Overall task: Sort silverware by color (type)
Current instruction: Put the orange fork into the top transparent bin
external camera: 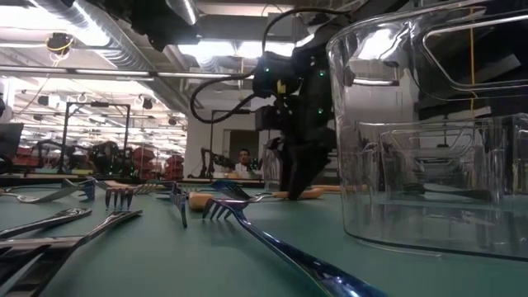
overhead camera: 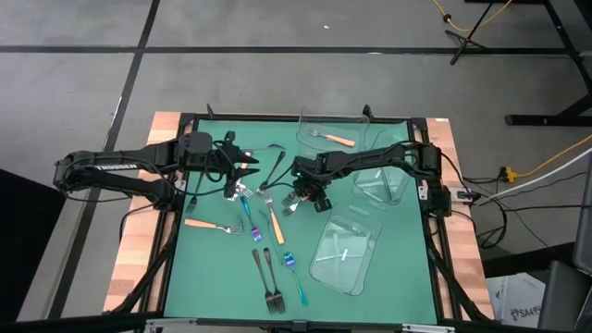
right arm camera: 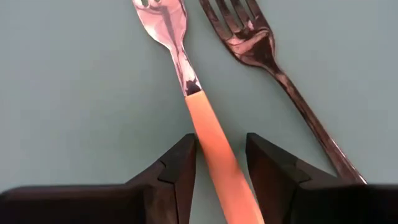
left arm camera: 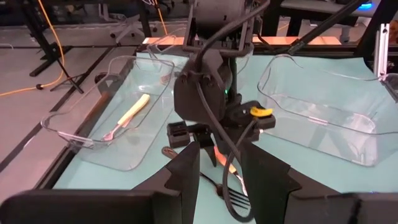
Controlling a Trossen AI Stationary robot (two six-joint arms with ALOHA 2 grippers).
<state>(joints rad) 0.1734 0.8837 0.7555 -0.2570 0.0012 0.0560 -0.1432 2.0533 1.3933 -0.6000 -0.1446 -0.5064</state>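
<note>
The silverware lies scattered on the green mat: an orange-handled fork (overhead camera: 274,220) and another (overhead camera: 209,225), blue-teal forks (overhead camera: 248,209) (overhead camera: 294,271), and dark forks (overhead camera: 269,278) (overhead camera: 276,170). One orange-handled fork (overhead camera: 333,139) lies inside the far clear tray (overhead camera: 311,118). My right gripper (overhead camera: 298,197) (right arm camera: 221,165) is low over the mat and open. Its fingers stand on either side of an orange handle (right arm camera: 214,149), next to a dark fork (right arm camera: 273,68). My left gripper (overhead camera: 242,174) (left arm camera: 221,177) is open near the mat's middle, facing the right gripper.
Two more clear trays sit on the mat's right half, one (overhead camera: 381,182) under the right arm and one (overhead camera: 347,252) nearer the front. In the low view a tray's wall (external camera: 429,132) fills the right side. A person (external camera: 243,159) shows far behind the table.
</note>
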